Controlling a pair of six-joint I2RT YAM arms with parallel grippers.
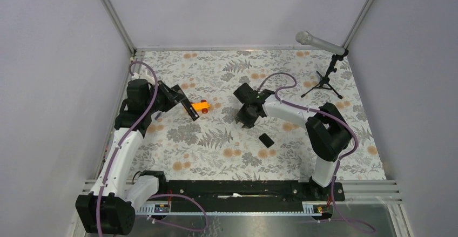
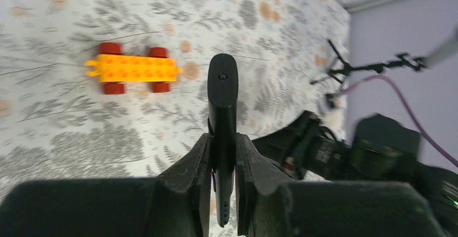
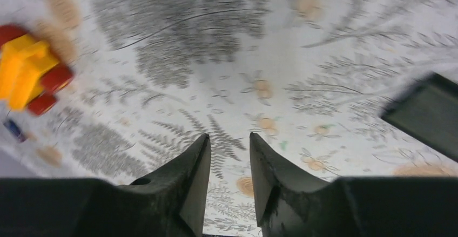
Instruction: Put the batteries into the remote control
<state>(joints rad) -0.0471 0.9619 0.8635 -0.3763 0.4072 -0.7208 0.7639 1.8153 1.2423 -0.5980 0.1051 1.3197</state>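
Black, rigid plastic: the remote control (image 2: 222, 91) should handle as a light, stiff bar with smooth faces that may slip. Grip it across its narrow sides near one end. At present the left end effector (image 2: 222, 140) is clamped on it in this manner, with most of the bar projecting ahead of the fingertips. The right end effector (image 3: 229, 140) is slightly parted and empty, over the tabletop (image 3: 270, 42). One purplish-blue battery (image 3: 13, 130) lies far to its left, beside the orange toy car (image 3: 24, 72). Being small and round, it will probably roll, so pinch it across the middle. Second battery: not located.
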